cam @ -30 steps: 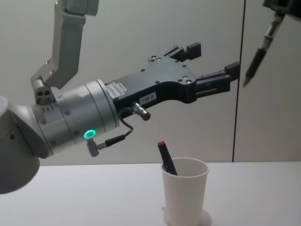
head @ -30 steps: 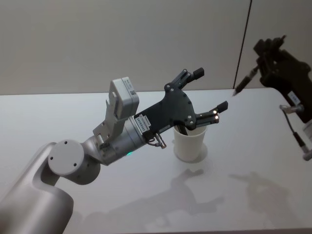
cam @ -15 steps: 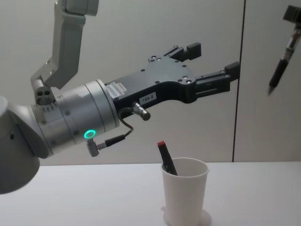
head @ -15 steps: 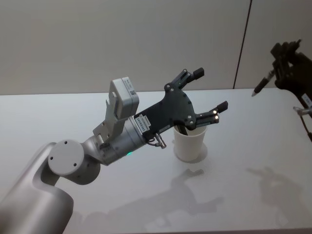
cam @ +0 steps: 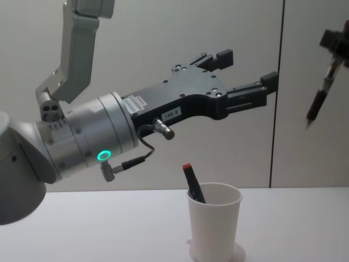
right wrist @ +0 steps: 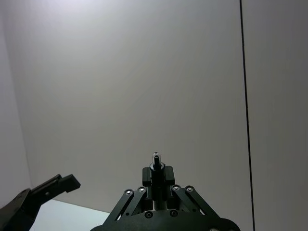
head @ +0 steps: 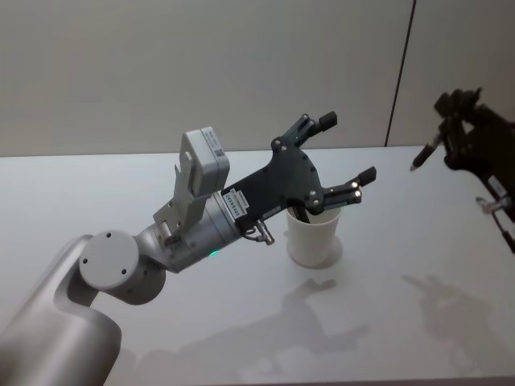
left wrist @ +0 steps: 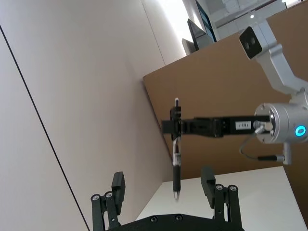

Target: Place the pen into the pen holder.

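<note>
The pen holder [head: 314, 238] [cam: 214, 222], a white paper cup, stands on the white table mid-right. A dark marker with a red end [cam: 192, 183] leans inside it. My left gripper [head: 346, 149] [cam: 248, 69] [left wrist: 162, 180] hovers open above the cup with nothing between its fingers. Raised well to the right of the cup, my right gripper [head: 452, 133] [cam: 334, 45] [left wrist: 174, 127] [right wrist: 156, 175] is shut on a black pen [head: 424, 153] [cam: 318, 102] [left wrist: 176, 155] [right wrist: 156, 161]. The pen hangs tip down, slightly tilted.
The white table [head: 121, 193] stretches left and in front of the cup. A pale wall with a dark vertical seam [head: 400, 80] stands behind it. My left arm's grey forearm [head: 193, 233] reaches across the table's middle.
My right gripper has carried the pen to the right and then slightly down. The left arm and the cup have stayed put.
</note>
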Available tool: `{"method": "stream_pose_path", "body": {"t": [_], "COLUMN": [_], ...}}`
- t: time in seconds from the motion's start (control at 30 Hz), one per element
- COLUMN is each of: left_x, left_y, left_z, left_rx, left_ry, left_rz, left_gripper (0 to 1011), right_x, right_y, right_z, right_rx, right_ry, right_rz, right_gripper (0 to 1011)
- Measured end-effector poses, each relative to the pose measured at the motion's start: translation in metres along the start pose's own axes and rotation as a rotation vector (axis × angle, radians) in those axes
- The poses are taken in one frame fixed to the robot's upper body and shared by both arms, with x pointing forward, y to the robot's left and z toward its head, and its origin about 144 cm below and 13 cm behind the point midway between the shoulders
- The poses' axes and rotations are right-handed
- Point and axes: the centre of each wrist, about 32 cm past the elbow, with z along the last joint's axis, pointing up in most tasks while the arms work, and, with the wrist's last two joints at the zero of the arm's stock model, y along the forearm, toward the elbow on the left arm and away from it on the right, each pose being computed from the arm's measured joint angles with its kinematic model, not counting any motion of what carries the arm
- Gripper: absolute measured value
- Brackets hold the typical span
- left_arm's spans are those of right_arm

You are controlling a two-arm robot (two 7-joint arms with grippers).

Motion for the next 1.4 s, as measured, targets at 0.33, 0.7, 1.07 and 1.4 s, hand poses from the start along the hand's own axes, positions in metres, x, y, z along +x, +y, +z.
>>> {"method": "stream_pose_path", "body": {"t": [0.33,0.7,1.07,1.4], "left_x": [0.000,0.000,0.000,0.000], "left_y": [0.000,0.000,0.000,0.000], "left_z": [0.000,0.000,0.000,0.000], "left_rx": [0.000,0.000,0.000,0.000], "left_ry": [0.000,0.000,0.000,0.000], "left_rz": [0.000,0.000,0.000,0.000], "left_gripper": [1003,1003,1003,1003], "right_x": [0.010,0.016,0.016,0.014], "right_y": [0.001,0.010,0.022,0.033], "right_z": [-0.029,-0.060,-0.081,-0.095], "right_rx": [0.007,-0.012,-0.023,-0.024], "right_ry": [-0.024,-0.043,-0.046,-0.038], "right_rz": [0.082,0.120,0.131,0.138], "right_gripper": [131,131,131,131]}}
